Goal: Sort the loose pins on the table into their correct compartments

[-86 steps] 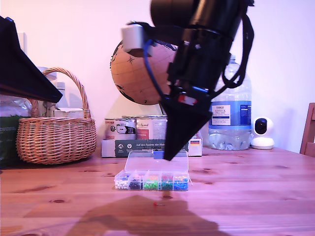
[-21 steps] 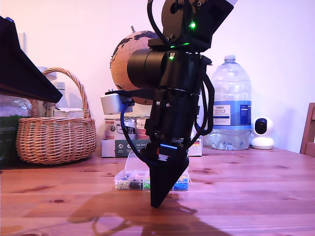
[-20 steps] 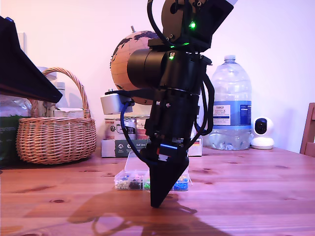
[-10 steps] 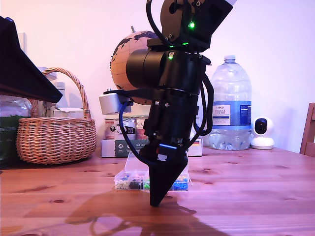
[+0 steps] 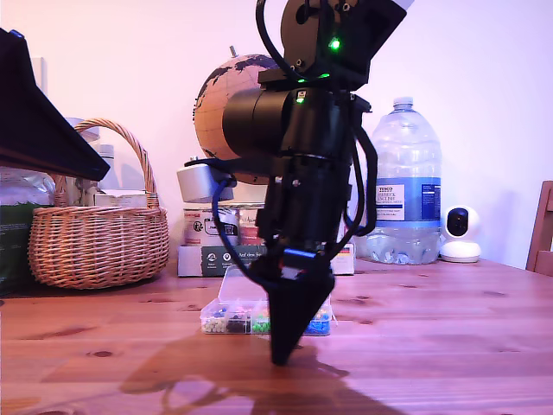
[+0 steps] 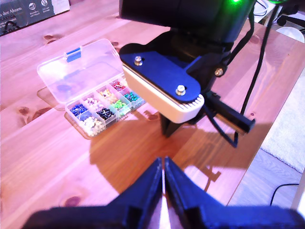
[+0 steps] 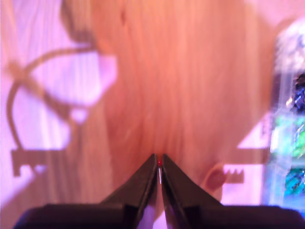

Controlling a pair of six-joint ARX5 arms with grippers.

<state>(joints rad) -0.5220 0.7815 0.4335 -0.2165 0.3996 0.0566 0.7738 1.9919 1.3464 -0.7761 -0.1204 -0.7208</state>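
exterior view: my second claw [image 5: 284, 359] pointed straight down in the middle of the frame, tip at the tabletop [image 5: 449, 346], just in front of the clear box [image 5: 259, 313].
second wrist view: the claw's two points [image 7: 159, 164] were pressed nearly together with a red speck, the red pin [image 7: 158, 163], caught at the very tip; i judged it pinched, though the blur left that uncertain.
first wrist view: my first claw [image 6: 163, 172] was drawn closed with nothing between its points, held well above the tabletop and looking down on the other arm and the box.
step in hand: lifting the red pin off the wood, as i read it.
doing it well: keep the squeeze steady and rise straight up; so small a head could roll out of the tip. clear the box wall before moving across, and release only over a matching section.
wicker basket [image 5: 99, 238]: at the exterior view's left, holding pale packets i could not identify.
clear box, contents: lid [image 6: 76, 67] hinged open; compartments [image 6: 102, 107] in two rows held sorted heads, among them white, dark, blue, pink, green and yellow.
other loose pins: none could be made out on the tabletop.
water bottle [image 5: 406, 194]: at the exterior view's right, behind the arm.
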